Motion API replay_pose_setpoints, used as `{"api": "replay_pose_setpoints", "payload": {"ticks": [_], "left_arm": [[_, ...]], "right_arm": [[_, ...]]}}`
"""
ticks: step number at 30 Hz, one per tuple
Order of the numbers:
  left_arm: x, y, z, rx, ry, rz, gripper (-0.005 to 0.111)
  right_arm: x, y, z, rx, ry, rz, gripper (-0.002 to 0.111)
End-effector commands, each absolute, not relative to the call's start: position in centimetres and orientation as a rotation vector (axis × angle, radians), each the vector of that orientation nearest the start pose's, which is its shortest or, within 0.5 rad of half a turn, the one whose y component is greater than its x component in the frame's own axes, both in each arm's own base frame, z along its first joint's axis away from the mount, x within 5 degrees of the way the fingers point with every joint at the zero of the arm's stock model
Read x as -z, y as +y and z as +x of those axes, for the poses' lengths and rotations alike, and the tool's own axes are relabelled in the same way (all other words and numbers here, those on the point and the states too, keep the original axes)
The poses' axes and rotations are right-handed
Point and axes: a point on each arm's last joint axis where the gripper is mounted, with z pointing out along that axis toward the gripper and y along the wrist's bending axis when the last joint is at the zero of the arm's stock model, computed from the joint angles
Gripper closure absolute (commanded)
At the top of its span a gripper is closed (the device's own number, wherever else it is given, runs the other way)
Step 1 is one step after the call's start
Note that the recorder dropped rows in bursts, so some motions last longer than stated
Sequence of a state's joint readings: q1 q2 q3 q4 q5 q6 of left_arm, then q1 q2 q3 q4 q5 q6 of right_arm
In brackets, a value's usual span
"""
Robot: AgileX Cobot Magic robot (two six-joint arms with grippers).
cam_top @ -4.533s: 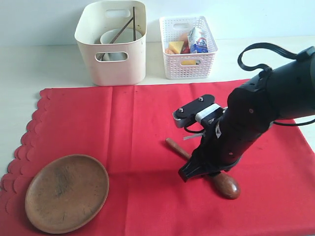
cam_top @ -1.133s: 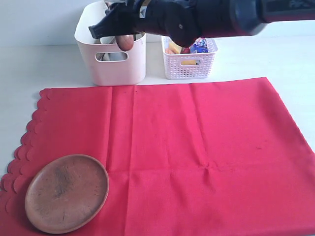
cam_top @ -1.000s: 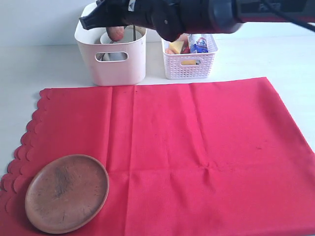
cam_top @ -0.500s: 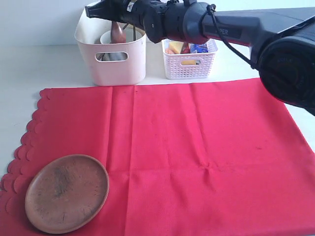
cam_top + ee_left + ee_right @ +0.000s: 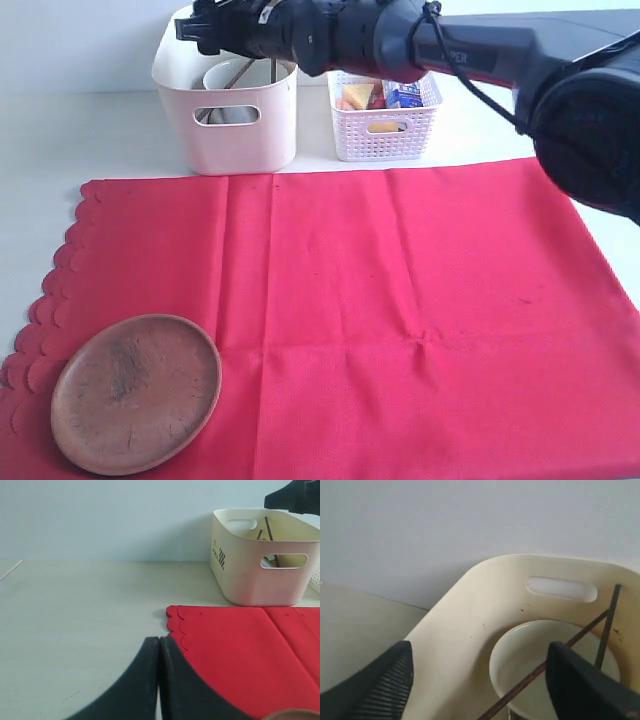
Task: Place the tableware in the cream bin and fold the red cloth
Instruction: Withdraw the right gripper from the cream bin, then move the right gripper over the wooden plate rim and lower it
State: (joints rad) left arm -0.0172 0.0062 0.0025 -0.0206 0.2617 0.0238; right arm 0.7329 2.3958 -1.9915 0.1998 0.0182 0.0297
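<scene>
- Right gripper (image 5: 479, 649) spread wide over cream bin (image 5: 225, 135), white bowl (image 5: 530, 657) below (chopsticks (image 5: 580, 632) lean inside).
- Wooden plate (image 5: 135, 393) at its 6 o'clock; left gripper (image 5: 159, 643) pressed together.

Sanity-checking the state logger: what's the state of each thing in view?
right gripper, open, above the cream bin
left gripper, shut, empty
cream bin, upright, holding white bowl and chopsticks
red cloth, spread flat, unfolded
wooden plate, lying on the cloth by its scalloped edge
lattice basket, upright, holding food pieces
</scene>
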Motion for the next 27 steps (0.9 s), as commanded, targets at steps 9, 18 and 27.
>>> {"api": "replay_pose_setpoints", "payload": {"ticks": [9,18,27], "left_arm": [[-19.0,-0.2,5.5,0.018,1.739,0.026,0.104],[-19.0,-0.2,5.5,0.018,1.739,0.026,0.104],[-19.0,-0.2,5.5,0.018,1.739,0.026,0.104]], "right_arm": [[-32.4,34.3,36.9,-0.593,2.025,-0.734,0.099],[-34.3,31.4,32.3,-0.574,2.092,-0.841,0.108],[-31.1,30.6,25.5,-0.565,2.103,-1.055,0.108]]}}
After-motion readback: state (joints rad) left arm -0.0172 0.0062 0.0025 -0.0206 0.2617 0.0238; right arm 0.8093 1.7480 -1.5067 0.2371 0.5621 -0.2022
